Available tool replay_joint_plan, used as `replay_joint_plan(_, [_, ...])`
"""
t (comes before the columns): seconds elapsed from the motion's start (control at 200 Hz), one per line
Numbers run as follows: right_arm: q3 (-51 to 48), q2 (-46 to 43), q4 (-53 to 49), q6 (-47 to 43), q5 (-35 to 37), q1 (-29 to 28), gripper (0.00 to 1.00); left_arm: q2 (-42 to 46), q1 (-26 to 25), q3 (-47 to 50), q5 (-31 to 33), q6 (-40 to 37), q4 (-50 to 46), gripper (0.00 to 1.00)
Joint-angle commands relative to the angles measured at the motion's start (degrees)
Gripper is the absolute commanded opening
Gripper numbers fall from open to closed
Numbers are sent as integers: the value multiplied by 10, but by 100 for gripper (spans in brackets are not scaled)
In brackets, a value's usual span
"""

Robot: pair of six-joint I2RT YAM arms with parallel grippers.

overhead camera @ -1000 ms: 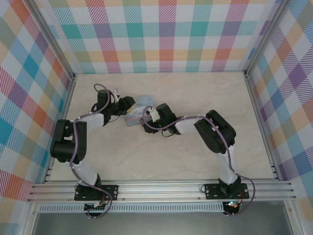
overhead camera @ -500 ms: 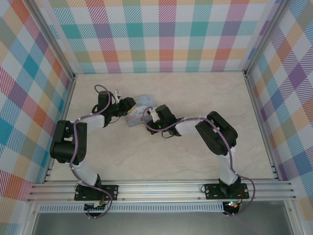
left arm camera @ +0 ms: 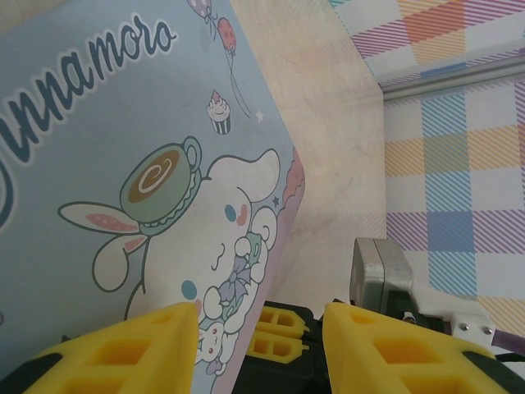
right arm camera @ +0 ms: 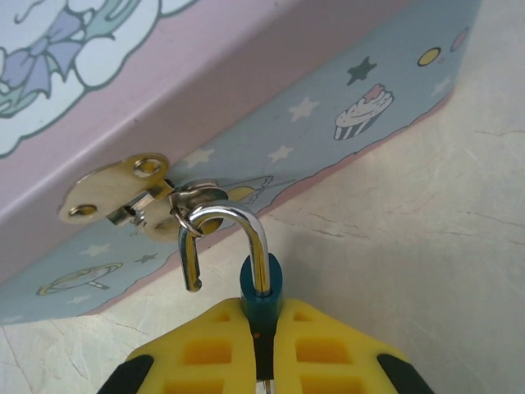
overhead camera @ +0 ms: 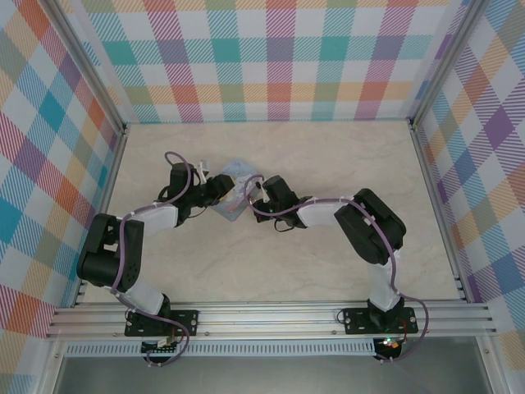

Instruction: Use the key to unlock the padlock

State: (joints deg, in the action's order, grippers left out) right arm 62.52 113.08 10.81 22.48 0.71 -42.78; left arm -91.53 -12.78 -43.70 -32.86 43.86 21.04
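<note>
Item: padlock, blue body clamped in closed right pincer, shackle hooked through tin hasp. Also: left pincer, part-open astride tin, hold unclear. Handling: unhook gently, steadying tin.

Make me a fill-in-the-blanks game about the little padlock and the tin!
The padlock has a ___ body. The right gripper pinching it has ___ fingers. Its shackle hooks through the latch of the tin, which is coloured ___.
Missing words: blue, yellow, gold.
</note>
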Motion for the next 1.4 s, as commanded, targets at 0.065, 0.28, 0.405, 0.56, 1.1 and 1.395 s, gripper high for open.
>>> replay_joint_plan(0.065, [32,-6,-44,48,22,10,6,3,-16,22,28,0,-24,45])
replay_joint_plan(0.28, [62,-5,-62,91,29,11,6,2,-31,28,41,-2,-24,45])
replay_joint_plan(0.405, [88,3,-81,114,41,14,6,-2,-37,30,46,-5,-26,45])
replay_joint_plan(0.56, [118,18,-87,127,38,15,6,-14,-44,32,48,-4,-19,45])
replay_joint_plan(1.1, [138,41,-88,73,74,35,6,-9,-45,42,55,-7,-16,45])
replay_joint_plan(1.395, [55,-116,-173,28,-83,77,8,52,-28,-24,20,-33,-65,60])
